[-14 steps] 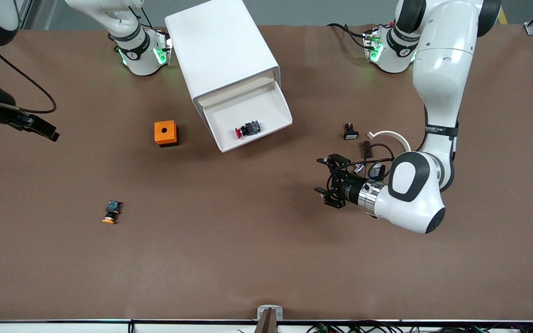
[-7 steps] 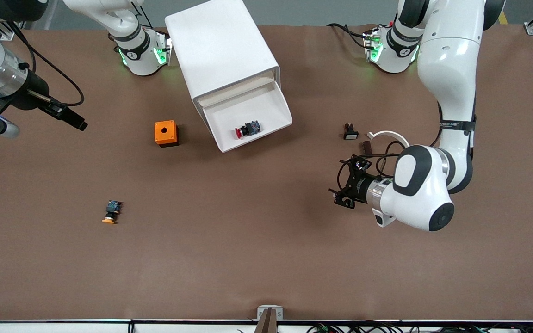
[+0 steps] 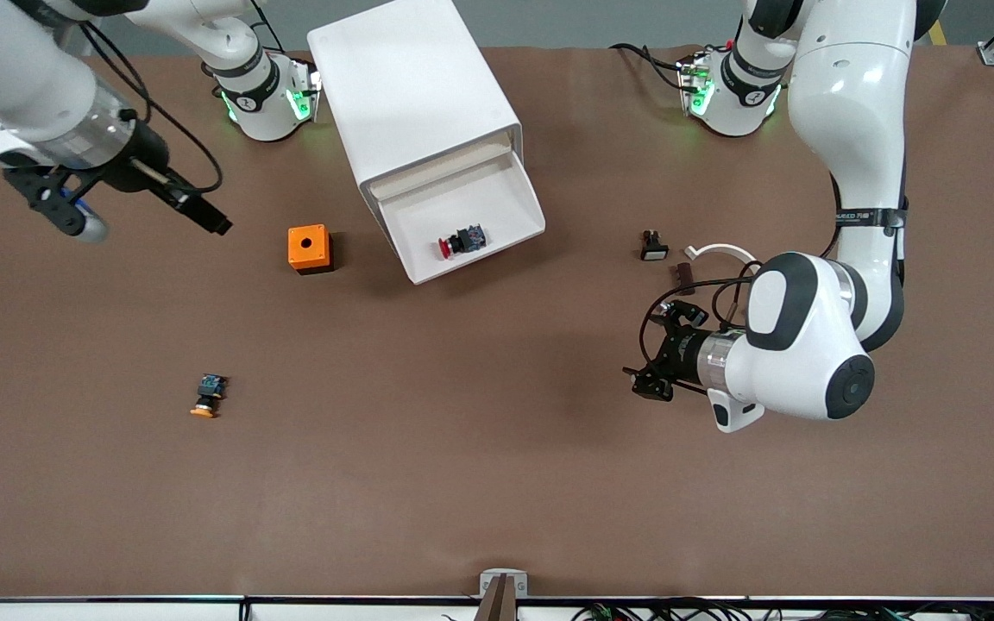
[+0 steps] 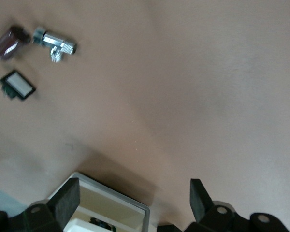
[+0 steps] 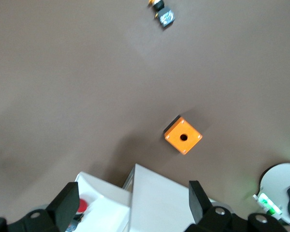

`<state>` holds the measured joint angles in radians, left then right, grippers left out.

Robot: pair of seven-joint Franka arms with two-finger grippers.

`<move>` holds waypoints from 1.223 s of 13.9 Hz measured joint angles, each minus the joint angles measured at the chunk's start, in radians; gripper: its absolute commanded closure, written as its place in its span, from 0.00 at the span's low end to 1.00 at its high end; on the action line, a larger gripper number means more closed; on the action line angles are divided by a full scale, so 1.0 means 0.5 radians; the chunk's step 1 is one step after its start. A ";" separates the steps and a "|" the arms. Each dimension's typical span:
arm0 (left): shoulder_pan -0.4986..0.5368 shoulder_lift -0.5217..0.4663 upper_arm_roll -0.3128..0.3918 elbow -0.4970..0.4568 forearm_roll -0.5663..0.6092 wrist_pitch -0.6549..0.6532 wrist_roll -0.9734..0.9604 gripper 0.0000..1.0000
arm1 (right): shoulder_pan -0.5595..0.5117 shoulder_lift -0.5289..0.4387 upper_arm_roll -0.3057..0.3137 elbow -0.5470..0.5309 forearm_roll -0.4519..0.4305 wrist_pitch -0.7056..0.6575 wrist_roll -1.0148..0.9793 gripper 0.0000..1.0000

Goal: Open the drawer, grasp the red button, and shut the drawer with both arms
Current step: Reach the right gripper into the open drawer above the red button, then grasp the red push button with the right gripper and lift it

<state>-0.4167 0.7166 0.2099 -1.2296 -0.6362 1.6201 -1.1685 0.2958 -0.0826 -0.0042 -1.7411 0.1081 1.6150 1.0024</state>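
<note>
The white cabinet (image 3: 411, 95) stands between the arms' bases, with its lowest drawer (image 3: 497, 194) pulled open toward the front camera. The red-capped button (image 3: 460, 241) lies in the drawer, its cap showing as the button (image 5: 83, 205) in the right wrist view. My left gripper (image 3: 645, 349) hangs open and empty well above bare table, toward the left arm's end from the drawer, whose corner, the drawer (image 4: 130, 208), shows between its fingers. My right gripper (image 3: 57, 207) is open and empty, raised over the right arm's end of the table, apart from the cabinet (image 5: 169, 200).
An orange cube (image 3: 309, 248) with a hole sits beside the drawer toward the right arm's end. An orange-capped button (image 3: 207, 396) lies nearer the front camera. A black switch (image 3: 654, 247), a white curved piece (image 3: 726, 252) and a dark part (image 3: 682, 273) lie by the left arm.
The right arm has swung in from the table's end toward the cabinet. The left gripper has drawn back from the drawer toward its own end. Both stayed open.
</note>
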 measured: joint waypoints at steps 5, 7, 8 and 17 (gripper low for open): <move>0.008 -0.072 0.101 0.002 0.100 0.002 0.320 0.00 | 0.177 0.041 0.000 -0.144 0.086 0.287 0.288 0.00; -0.008 -0.136 0.096 0.004 0.253 0.002 0.325 0.00 | 0.260 0.053 0.000 -0.224 0.149 0.468 0.377 0.00; -0.016 -0.169 0.094 0.004 0.293 0.002 0.328 0.00 | 0.321 0.063 0.000 -0.242 0.156 0.531 0.450 0.00; -0.040 -0.344 0.088 -0.007 0.389 -0.017 0.484 0.00 | 0.738 0.362 0.001 -0.275 0.158 0.817 1.012 0.00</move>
<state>-0.4367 0.5448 0.2539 -1.2333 -0.4415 1.6114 -0.9267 0.6649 0.0982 -0.0036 -1.8784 0.1870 2.0236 1.5083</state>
